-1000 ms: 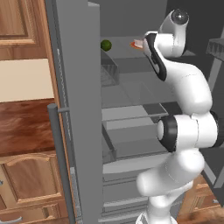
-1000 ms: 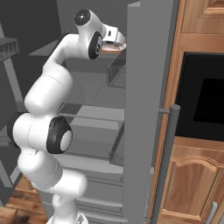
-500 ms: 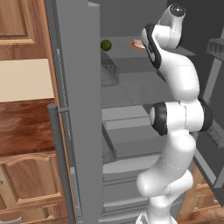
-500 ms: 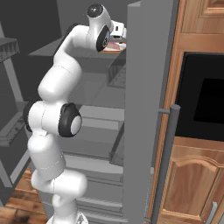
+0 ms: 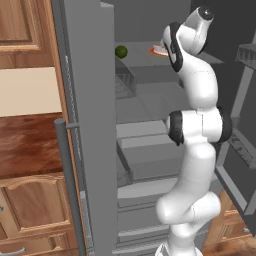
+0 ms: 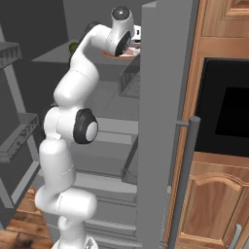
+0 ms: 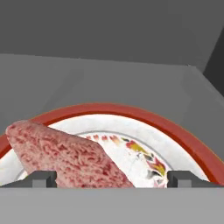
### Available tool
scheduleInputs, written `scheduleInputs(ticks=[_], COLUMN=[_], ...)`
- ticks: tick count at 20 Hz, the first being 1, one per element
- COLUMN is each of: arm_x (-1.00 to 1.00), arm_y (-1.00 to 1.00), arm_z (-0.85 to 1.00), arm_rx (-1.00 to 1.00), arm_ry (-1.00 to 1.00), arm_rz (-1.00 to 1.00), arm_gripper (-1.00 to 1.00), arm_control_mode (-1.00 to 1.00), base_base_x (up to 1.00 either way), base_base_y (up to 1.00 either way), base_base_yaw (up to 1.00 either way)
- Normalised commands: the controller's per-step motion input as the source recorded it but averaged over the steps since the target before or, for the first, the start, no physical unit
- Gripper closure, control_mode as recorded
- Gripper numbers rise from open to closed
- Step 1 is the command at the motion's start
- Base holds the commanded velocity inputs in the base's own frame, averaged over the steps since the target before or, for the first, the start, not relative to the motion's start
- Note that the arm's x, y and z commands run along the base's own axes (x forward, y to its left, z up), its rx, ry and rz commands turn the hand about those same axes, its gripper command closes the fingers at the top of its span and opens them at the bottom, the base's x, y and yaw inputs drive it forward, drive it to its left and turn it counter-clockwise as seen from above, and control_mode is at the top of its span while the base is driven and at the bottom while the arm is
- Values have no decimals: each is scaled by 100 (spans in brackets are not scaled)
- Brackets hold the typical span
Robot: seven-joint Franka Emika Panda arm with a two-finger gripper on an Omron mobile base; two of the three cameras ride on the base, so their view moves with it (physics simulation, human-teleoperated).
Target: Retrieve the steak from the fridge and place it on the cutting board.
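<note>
End effector (image 7: pixel 111 179) spread wide astride steak (image 7: pixel 65 159), hand view reveals orange-rimmed plate (image 7: pixel 175 131), fridge shelf (image 5: pixel 137 62)

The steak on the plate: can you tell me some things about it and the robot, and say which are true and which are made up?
1. The steak lies on an orange-rimmed plate. True.
2. The gripper is squeezing the steak. False: its jaws stand open, one on each side.
3. The fridge door is shut. False: it stands open, shelves showing.
4. A small green fruit sits on the same shelf. True.
</note>
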Motion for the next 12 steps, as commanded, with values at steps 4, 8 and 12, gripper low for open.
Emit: scheduleInputs(ticks=[4, 8, 12], arm_x=[17, 13, 2], arm_y=[0, 0, 0], arm_z=[0, -7, -19], arm_rx=[0, 0, 0], arm_ry=[14, 15, 13], arm_rz=[9, 8, 6], arm_gripper=[-100, -100, -100], arm_control_mode=[-100, -100, -100], base_base_x=[0, 0, 0], base_base_y=[0, 0, 0], base_base_yaw=[0, 0, 0])
